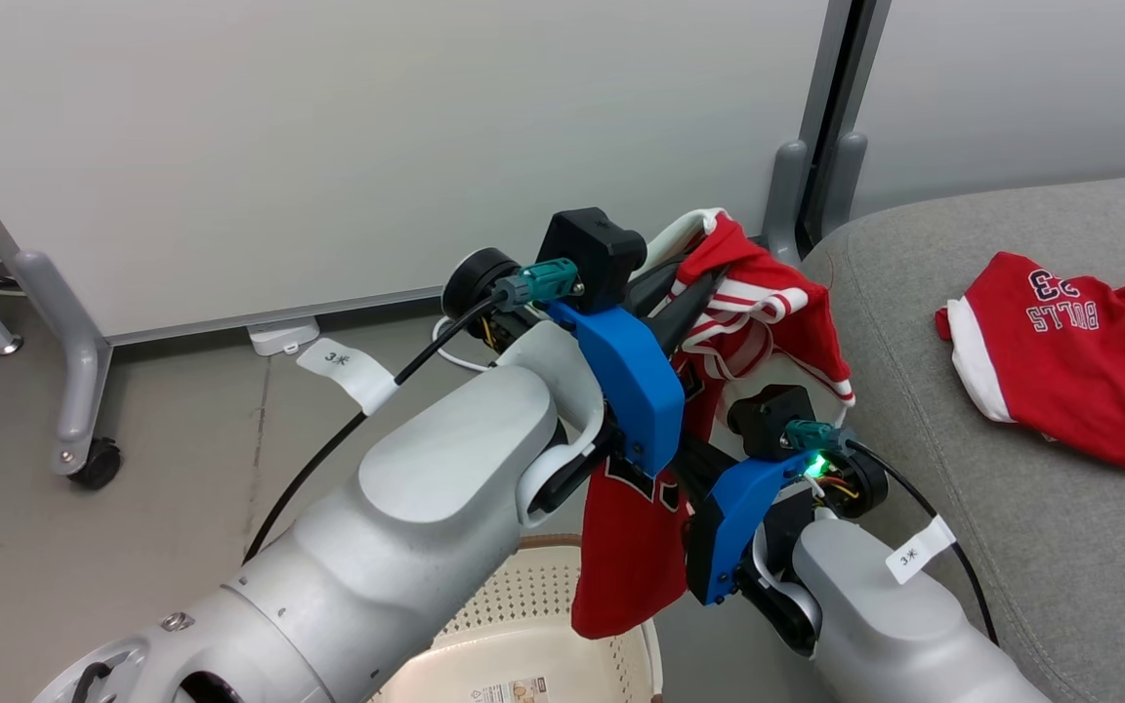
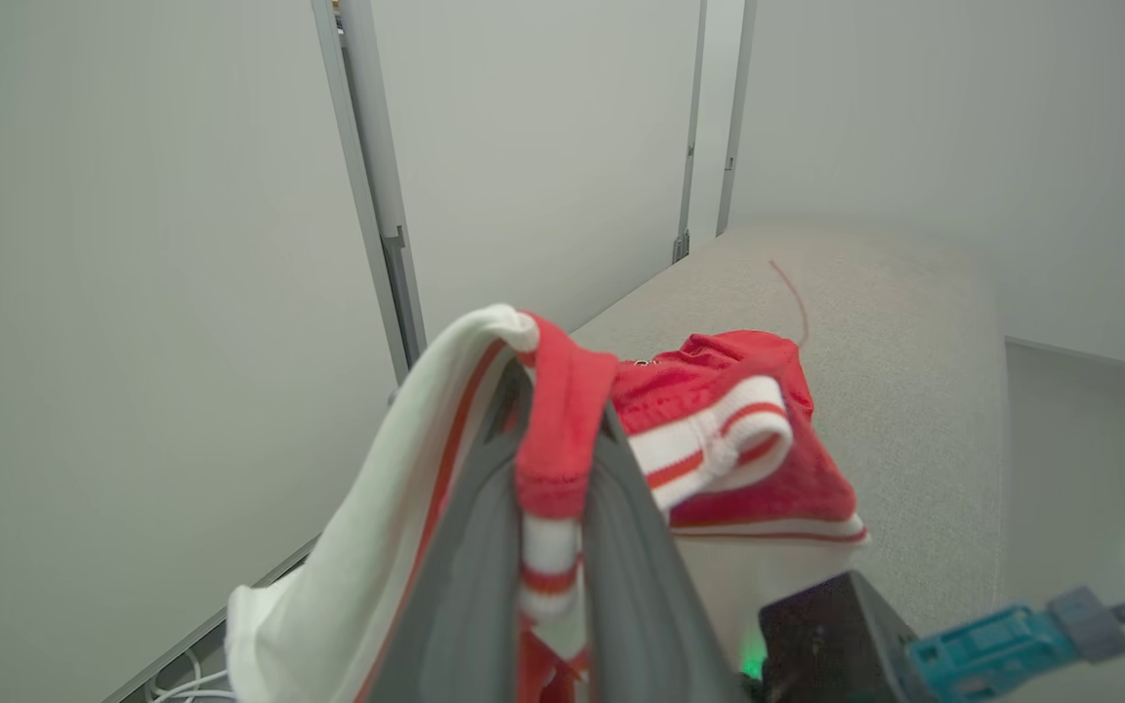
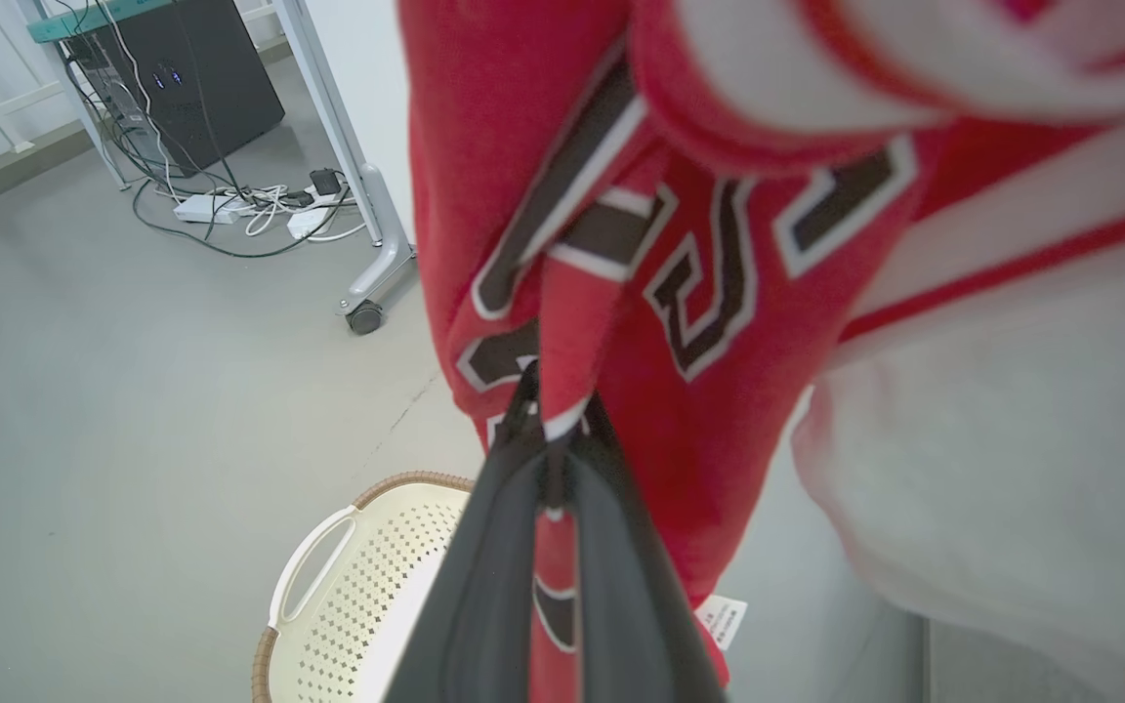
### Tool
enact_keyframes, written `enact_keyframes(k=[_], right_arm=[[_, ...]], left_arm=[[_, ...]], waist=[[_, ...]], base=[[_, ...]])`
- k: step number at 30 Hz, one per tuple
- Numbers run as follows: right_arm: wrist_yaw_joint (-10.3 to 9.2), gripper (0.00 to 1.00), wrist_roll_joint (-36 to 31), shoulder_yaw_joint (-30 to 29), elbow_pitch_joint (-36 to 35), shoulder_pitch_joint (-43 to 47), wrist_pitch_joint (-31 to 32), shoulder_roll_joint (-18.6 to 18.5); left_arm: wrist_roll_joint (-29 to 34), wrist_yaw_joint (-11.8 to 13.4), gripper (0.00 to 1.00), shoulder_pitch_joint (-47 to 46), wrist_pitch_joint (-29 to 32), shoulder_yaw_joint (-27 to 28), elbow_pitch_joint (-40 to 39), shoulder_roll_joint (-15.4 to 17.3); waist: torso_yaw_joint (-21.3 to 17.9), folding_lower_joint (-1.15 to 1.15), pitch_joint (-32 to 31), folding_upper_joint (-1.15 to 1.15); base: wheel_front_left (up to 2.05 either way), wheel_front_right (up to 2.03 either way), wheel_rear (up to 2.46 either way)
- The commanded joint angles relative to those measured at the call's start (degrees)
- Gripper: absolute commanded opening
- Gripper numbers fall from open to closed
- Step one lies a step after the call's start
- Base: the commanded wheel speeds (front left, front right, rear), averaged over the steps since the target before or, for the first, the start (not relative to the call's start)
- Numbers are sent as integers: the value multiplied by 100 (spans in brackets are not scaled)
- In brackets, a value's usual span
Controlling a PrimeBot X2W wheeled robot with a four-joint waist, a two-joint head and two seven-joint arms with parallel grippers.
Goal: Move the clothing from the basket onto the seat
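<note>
My left gripper (image 1: pixel 709 283) is raised and shut on the white-striped edge of a red garment (image 1: pixel 763 308), seen close up in the left wrist view, where the gripper (image 2: pixel 553 410) pinches the garment (image 2: pixel 719 439). Lower down, my right gripper (image 1: pixel 687 457) is shut on a fold of the same hanging clothing; in the right wrist view this gripper (image 3: pixel 553 415) grips the red cloth by its black-and-white number (image 3: pixel 709 283). The cloth dangles above the cream basket (image 1: pixel 523 605), whose perforated wall (image 3: pixel 348 576) lies below. Another red garment (image 1: pixel 1061 351) lies on the grey seat (image 1: pixel 1012 547).
White partition panels stand behind, on grey wheeled feet (image 1: pixel 84 391). A cable tangle and power strips (image 3: pixel 230 205) lie on the grey floor near a black box (image 3: pixel 182 68). The seat's rounded corner (image 2: pixel 895 371) is just right of the held garment.
</note>
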Motion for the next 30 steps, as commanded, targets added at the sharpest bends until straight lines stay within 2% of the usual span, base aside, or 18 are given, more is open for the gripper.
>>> enact_keyframes(k=[1, 2, 3, 4, 10, 16, 21, 26, 30], right_arm=[[3, 0, 41, 25, 40, -108, -64, -8], [3, 0, 44, 37, 58, -114, -76, -8], [3, 0, 48, 46, 80, -123, -101, -8], [3, 0, 52, 53, 95, -130, -122, -8], [3, 0, 60, 72, 192, -170, -186, -8], [3, 0, 32, 37, 241, -168, -287, -8], [3, 0, 3, -17, 157, -183, -371, -8], [3, 0, -105, -63, -80, -227, -433, -8], [3, 0, -270, -154, -330, -256, -471, -8]], left_arm=[[-21, 15, 0, -19, -45, -5, 34, 27], [-22, 28, 12, -16, -57, 3, 53, 32], [-25, 37, 49, -16, -64, 15, 69, 39], [-69, 46, 100, 5, -33, 37, 104, 43], [-81, 100, 100, 84, -145, 83, 161, 150], [-148, 182, 100, 343, -354, 187, 110, 430], [-153, 343, 100, 722, -647, 395, -99, 829], [31, 565, 100, 1305, -789, 720, -613, 1382], [522, 833, 100, 2017, -797, 1451, -1488, 1816]], waist=[[-7, 0, -3, 0], [-10, 0, -4, 0], [-14, 0, -4, 0], [-17, 0, -6, 0], [-27, 0, -15, 0], [-34, 0, -8, 0], [-97, 0, 27, 0], [-254, 0, 110, 0], [-438, 0, 229, 0]], base=[[0, 0, 0], [0, 0, 0], [0, 0, 0], [0, 0, 0], [0, 0, 0], [0, 0, 0], [0, 0, 0], [0, 0, 0], [0, 0, 0]])
